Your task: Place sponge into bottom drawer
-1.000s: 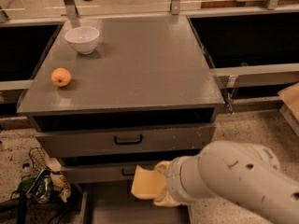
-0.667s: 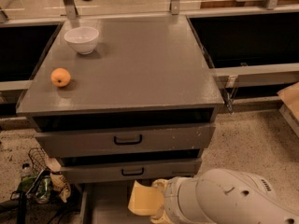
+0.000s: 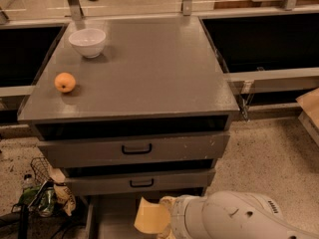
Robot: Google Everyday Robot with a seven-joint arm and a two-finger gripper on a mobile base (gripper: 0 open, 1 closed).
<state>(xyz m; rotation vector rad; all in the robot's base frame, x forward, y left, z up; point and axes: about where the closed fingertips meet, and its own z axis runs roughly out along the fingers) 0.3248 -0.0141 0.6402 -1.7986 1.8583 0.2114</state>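
Down below the front edge of the tabletop (image 3: pixel 134 63), the claw (image 3: pixel 164 217) grips the sponge (image 3: pixel 148 217) by its right side, with the pale yellow block sticking out to the left. The sponge hangs over the bottom drawer (image 3: pixel 113 222), which is pulled out. Whether it touches the drawer floor I cannot tell. The white arm (image 3: pixel 234 218) fills the lower right. The two upper drawers (image 3: pixel 134 149) sit pushed in, black handles showing. On the tabletop, a white bowl (image 3: pixel 87 42) stands near the back left corner and an orange (image 3: pixel 65 82) rests close to the left edge, well apart from the claw.
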